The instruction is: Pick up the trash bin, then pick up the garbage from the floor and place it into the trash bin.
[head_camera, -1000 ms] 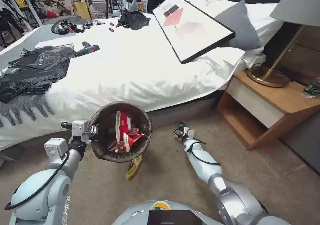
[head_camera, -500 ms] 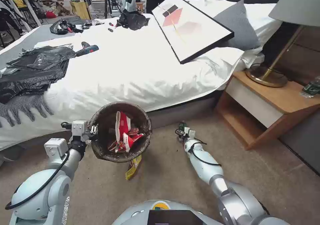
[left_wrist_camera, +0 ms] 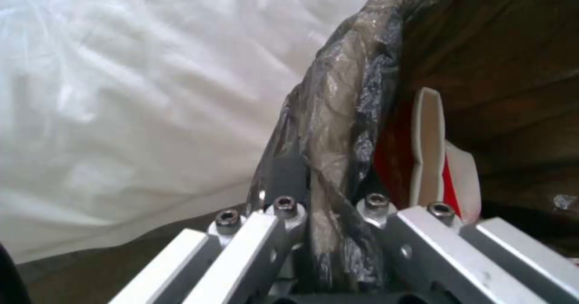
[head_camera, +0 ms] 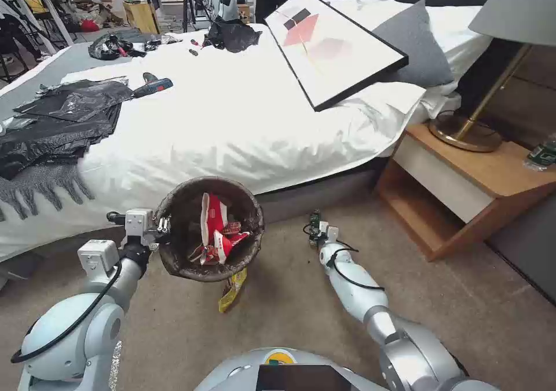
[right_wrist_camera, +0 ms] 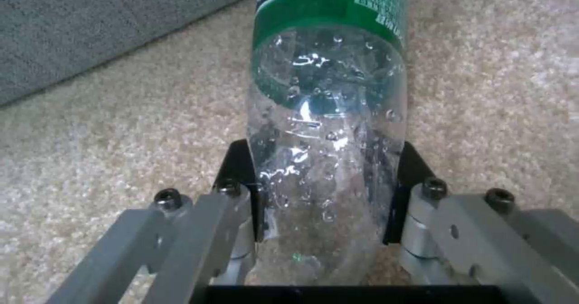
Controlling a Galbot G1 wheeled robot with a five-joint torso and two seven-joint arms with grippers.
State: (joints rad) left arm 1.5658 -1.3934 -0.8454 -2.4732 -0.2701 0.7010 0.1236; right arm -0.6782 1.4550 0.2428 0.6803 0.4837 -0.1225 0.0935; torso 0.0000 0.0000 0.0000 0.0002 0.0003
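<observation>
A bedroom with beige carpet. A bed with white bedding spans the back; black plastic sheets and a cordless drill lie on its left part, and a framed picture leans on its right part. A wooden nightstand with a brass lamp stands to the right of the bed.

In front of the bed, at its left, the left pincer is clamped on the bag-lined rim of the trash bin, held above the carpet. Red-and-white snack packets lie inside. A yellow wrapper on the carpet shows partly below the bin.

Further right, near the bed's base, the right pincer is low over the carpet, its fingers closed against both sides of a clear bottle with a green label. The bottle's cap end is cut off in the right wrist view.
</observation>
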